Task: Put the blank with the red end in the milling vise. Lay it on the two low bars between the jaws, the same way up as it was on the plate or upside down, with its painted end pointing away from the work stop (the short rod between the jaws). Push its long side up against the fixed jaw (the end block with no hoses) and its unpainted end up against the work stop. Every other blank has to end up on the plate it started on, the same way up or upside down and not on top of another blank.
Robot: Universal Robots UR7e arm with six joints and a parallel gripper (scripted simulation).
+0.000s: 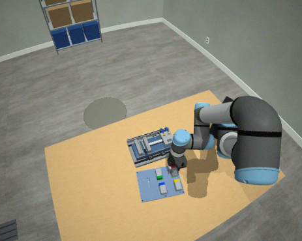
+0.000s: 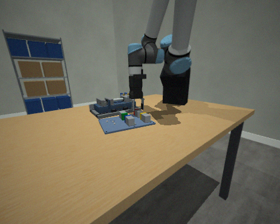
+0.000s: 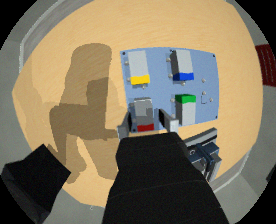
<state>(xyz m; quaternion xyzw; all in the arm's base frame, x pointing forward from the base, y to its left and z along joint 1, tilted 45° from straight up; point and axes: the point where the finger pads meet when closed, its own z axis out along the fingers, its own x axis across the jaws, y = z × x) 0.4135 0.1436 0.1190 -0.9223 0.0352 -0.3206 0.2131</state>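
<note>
The red-ended blank (image 1: 174, 172) (image 2: 138, 114) (image 3: 143, 108) lies on the blue plate (image 1: 148, 193) (image 2: 112, 128) (image 3: 159, 67), its red end towards the vise side. My gripper (image 2: 138, 106) (image 3: 145, 116) is open and empty, pointing down just above this blank, with a finger to each long side in the wrist view. In the top view the wrist partly hides fingers and red end. The milling vise (image 1: 157, 151) (image 2: 100, 108) (image 3: 210, 160) stands beside the plate, with no blank seen in it; its work stop is hard to make out.
A green-ended blank (image 1: 158, 172) (image 2: 123, 115) (image 3: 185, 112), a blue-ended blank (image 1: 163, 188) (image 2: 130, 121) (image 3: 184, 62) and a yellow-ended blank (image 1: 178, 185) (image 2: 146, 117) (image 3: 138, 65) lie on the plate. Small pins stand around them. Hoses rise from the vise's far end block (image 1: 167, 139).
</note>
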